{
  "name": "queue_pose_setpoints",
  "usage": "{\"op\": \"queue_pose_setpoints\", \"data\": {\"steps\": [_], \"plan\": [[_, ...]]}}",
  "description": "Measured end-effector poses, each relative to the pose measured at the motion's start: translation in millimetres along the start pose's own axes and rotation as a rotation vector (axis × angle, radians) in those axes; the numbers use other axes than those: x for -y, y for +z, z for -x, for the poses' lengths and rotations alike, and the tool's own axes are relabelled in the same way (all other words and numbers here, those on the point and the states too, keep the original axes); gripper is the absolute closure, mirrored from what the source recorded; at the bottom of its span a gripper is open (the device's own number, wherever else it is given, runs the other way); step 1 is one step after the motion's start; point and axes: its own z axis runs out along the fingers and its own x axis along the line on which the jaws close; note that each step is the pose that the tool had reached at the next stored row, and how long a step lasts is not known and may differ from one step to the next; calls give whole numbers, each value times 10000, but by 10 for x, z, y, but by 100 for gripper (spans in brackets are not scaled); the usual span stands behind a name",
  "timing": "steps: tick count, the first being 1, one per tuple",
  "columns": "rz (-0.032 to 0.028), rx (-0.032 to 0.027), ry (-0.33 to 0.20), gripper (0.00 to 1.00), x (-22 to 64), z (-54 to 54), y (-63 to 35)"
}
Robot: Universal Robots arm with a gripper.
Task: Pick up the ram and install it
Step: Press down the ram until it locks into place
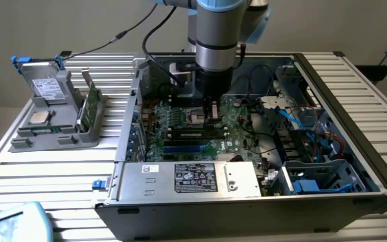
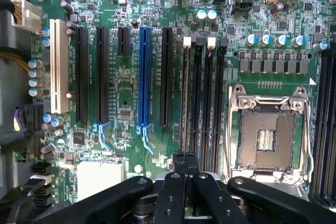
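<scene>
The ram [image 1: 195, 134] is a long green stick with dark chips. It stands on edge in a black memory slot of the motherboard [image 1: 173, 118] inside the open computer case [image 1: 355, 116]. From the wrist I see it edge-on as a thin line [image 2: 185, 98] in the memory slot nearest the long black card slots. My gripper [image 1: 211, 116] hangs straight down over the board, just above one end of the stick, beside the empty processor socket [image 2: 265, 137]. Its fingers [image 2: 178, 167] are shut together with nothing between them [image 2: 185, 161]. Whether they touch the ram, I cannot tell.
A grey holder [image 1: 52, 136] on the slatted table, at the exterior view's left, carries a broader green card [image 1: 89, 106] and a square silver processor chip [image 1: 40, 117]. A silver power supply [image 1: 187, 179] fills the case's near side. Cables and a blue drive bay [image 1: 314, 181] crowd the right.
</scene>
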Motion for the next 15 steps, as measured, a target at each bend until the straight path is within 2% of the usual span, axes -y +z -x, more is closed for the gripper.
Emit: {"op": "queue_pose_setpoints", "data": {"steps": [11, 15], "plan": [[-1, 18, 2, 89, -324, -14, 0], [-2, 68, 1, 89, -463, -13, -1]]}}
